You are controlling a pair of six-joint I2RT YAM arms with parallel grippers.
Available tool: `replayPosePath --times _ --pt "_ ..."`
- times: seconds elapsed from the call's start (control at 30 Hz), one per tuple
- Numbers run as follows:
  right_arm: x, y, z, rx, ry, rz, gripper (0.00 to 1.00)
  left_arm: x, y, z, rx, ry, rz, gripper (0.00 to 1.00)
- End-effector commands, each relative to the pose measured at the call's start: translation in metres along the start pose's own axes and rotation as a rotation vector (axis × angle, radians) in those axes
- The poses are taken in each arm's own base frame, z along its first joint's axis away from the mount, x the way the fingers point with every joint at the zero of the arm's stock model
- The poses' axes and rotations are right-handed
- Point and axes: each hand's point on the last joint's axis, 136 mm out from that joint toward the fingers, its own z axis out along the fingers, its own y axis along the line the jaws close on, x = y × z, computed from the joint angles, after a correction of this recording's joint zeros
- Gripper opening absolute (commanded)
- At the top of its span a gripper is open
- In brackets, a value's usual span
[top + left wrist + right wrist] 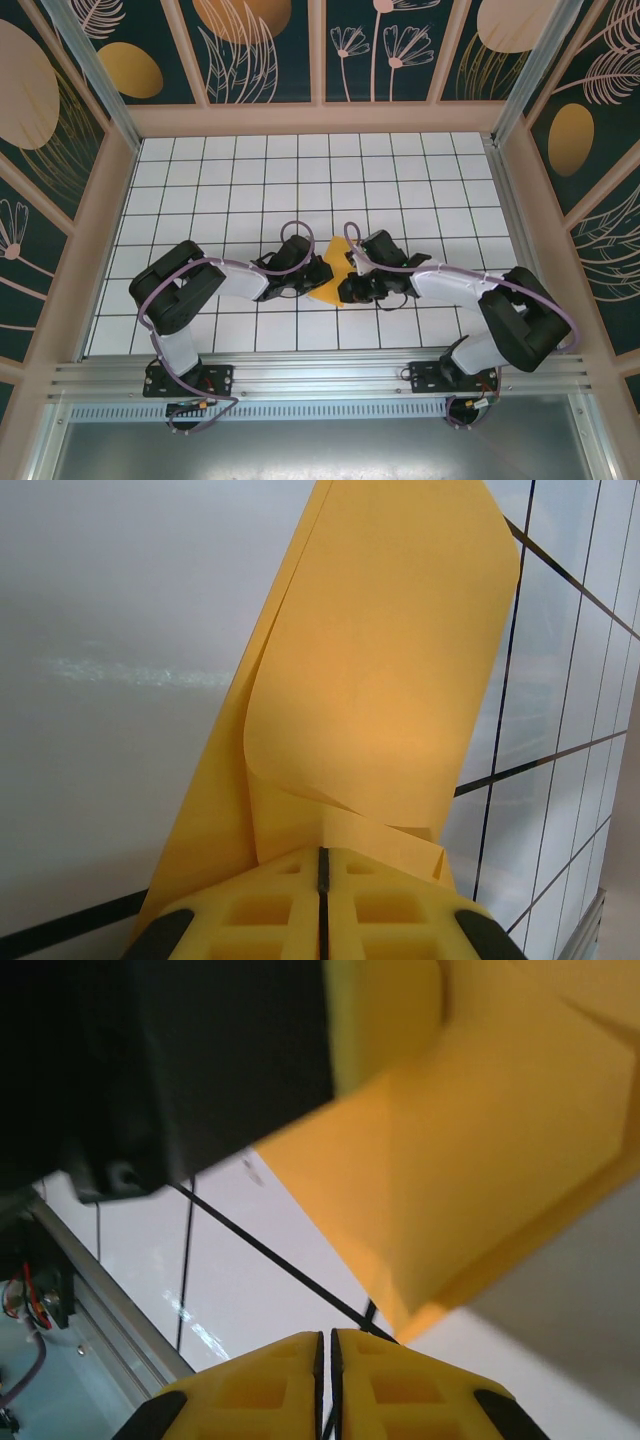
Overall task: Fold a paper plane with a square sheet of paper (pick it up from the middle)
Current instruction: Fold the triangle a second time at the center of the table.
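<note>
On a white grid-tiled desk (200, 190) walled by dark floral panels (275, 50), the left arm (180, 290) and right arm (510, 315) reach inward and meet near the middle of the desk's front half. Between them the square sheet of paper (337, 252), orange-yellow and already folded with creases, stands raised off the tiles. The left wrist view shows the left jaws closed, their yellow fingers (250, 920) pressed together at the base of the paper (380, 680), whose layers curl upward from them. The right jaws are slightly open, fingers (400, 1400) nearly touching, with nothing seen between them; the paper's (480, 1160) lower corner hangs just ahead of their tips.
</note>
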Motion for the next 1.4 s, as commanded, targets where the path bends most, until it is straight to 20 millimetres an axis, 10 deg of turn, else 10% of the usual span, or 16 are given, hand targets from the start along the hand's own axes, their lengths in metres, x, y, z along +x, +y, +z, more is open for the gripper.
replayPosePath --times 0.0,0.4,0.93,1.37 --pt "-0.015 0.012 0.004 -0.037 -0.023 0.005 0.15 0.013 0.045 0.002 -0.161 0.033 -0.004 0.09" --pt "0.004 -0.034 0.035 0.098 0.080 0.075 0.15 0.012 0.040 0.002 -0.151 0.033 -0.001 0.09" --pt "0.056 -0.042 0.018 0.067 0.143 0.106 0.15 0.013 0.045 0.002 -0.164 0.033 -0.004 0.09" --pt "-0.014 0.012 0.009 -0.038 -0.023 0.013 0.16 0.011 0.037 0.000 -0.144 0.030 0.002 0.09"
